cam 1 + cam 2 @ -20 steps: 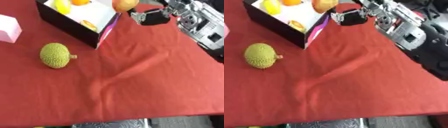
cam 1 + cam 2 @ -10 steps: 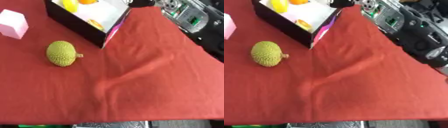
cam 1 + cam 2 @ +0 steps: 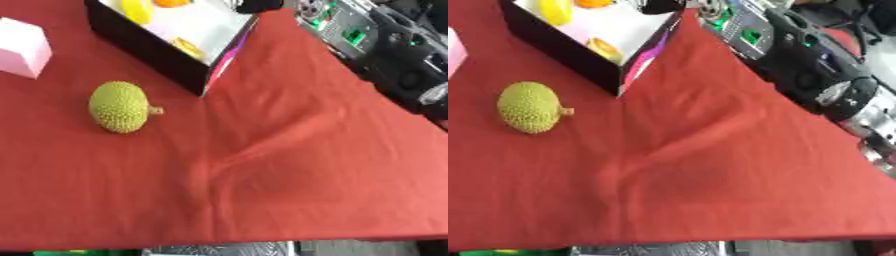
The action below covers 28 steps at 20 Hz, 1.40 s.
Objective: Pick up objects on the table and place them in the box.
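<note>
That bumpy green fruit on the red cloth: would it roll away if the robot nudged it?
Probably a little. The green fruit looks rounded, so a push could roll it, though its oval shape and stub of stem would likely make it wobble and stop. The bumpy skin should give fingers some purchase. The wrinkled red cloth may also slow it.

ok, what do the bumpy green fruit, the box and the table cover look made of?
Bumpy yellow-green fruit: likely moulded plastic or foam, matte, evenly pimpled skin with a short stub. Black open-topped box: looks like cardboard, thin flat walls, white inside. Red table cover: cloth, matte, with soft raised folds.
</note>
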### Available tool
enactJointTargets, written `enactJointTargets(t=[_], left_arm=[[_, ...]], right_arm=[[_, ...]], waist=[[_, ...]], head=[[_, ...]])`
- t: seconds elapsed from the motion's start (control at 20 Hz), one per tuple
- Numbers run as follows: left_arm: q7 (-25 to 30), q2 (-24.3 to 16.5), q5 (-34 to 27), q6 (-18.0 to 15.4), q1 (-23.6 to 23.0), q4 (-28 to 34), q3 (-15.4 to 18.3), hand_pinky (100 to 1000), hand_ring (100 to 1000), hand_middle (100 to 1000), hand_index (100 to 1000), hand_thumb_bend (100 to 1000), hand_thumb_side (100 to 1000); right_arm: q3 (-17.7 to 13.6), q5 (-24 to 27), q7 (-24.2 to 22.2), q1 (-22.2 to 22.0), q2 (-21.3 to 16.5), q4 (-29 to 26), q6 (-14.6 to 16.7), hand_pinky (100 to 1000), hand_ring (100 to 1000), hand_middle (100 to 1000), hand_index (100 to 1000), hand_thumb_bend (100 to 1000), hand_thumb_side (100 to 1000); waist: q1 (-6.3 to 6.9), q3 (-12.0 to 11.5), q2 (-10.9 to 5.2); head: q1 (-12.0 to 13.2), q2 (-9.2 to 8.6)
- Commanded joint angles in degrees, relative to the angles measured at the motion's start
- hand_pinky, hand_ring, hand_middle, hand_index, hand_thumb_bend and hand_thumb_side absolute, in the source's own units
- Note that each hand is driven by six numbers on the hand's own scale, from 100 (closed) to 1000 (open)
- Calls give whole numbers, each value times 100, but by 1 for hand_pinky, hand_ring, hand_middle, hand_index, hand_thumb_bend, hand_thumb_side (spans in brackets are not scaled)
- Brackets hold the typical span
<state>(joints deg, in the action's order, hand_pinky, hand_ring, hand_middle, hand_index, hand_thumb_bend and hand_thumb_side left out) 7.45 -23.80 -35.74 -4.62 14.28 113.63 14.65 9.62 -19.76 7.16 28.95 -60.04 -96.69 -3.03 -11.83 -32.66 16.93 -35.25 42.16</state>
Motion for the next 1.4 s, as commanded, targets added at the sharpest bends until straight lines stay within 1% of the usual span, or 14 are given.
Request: enactJointTargets(t=[0.05,0.25,0.4,0.45,0.5,0.55,0.6,0.85,0.95,1.0,1.15,1.25,1.35,1.4], left_arm=[[31,-170,-38,-9,65,96,14,816,885,792,833,100,653],[37,-158,-21,3,61,96,17,817,886,793,834,100,655],[53,-148,-11,20,81,96,9,817,886,793,834,100,655],[58,-145,-7,23,80,96,9,817,886,793,834,100,655],[60,-142,1,29,69,96,12,817,887,793,834,100,656],[62,-138,15,35,53,96,19,818,887,793,834,100,656],[62,-137,28,39,35,96,25,818,887,793,834,100,656],[-4,-199,91,38,-153,96,85,817,887,793,834,100,655],[-65,-249,116,25,-270,96,129,817,887,793,833,100,654],[-95,-269,125,13,-322,96,150,817,887,793,834,100,654],[-188,-305,161,-17,-483,96,217,817,887,793,833,100,653],[-231,-312,185,-27,-572,96,245,817,888,793,834,100,652],[-266,-318,205,-35,-651,96,265,817,888,793,833,100,651],[-277,-319,210,-35,-671,96,267,817,888,793,833,100,651]], right_arm=[[18,-303,-102,100,-55,47,145,847,760,583,698,297,148],[72,-584,-219,85,42,85,245,849,776,606,722,308,178],[105,-719,-317,65,89,111,305,860,834,703,795,314,247],[108,-758,-359,59,100,116,318,861,838,711,800,314,245],[98,-801,-383,54,105,111,317,870,873,758,855,309,244],[87,-794,-390,44,113,89,312,873,872,757,855,292,228],[75,-734,-382,25,119,53,289,879,863,745,841,237,177],[-182,-9,-33,-342,-51,-799,101,877,848,724,821,226,100],[-444,500,194,-714,-175,-1408,35,896,849,720,817,106,100],[-592,814,323,-901,-230,-1603,65,910,851,719,815,100,100],[-1078,1844,742,-1469,-268,-1768,622,941,857,719,812,100,100],[-1369,2461,916,-1870,-231,-1785,1233,950,863,724,814,100,100],[-1644,2802,1000,-2350,-118,-1789,1836,958,874,735,824,100,100],[-1731,2886,1006,-2573,-18,-1790,2071,970,880,740,828,100,267]], waist=[[44,-18,-75],[26,-27,-67],[10,-29,-58],[6,-28,-54],[4,-20,-51],[5,-7,-48],[9,17,-50],[83,343,-188],[134,586,-291],[158,696,-330],[261,1108,-420],[338,1374,-464],[414,1627,-502],[445,1725,-513]], head=[[-54,-69],[-65,-124],[-35,-148],[-34,-149],[-33,-143],[-28,-136],[-18,-121],[257,19],[500,109],[624,134],[1074,142],[1356,122],[1649,97],[1761,85]])
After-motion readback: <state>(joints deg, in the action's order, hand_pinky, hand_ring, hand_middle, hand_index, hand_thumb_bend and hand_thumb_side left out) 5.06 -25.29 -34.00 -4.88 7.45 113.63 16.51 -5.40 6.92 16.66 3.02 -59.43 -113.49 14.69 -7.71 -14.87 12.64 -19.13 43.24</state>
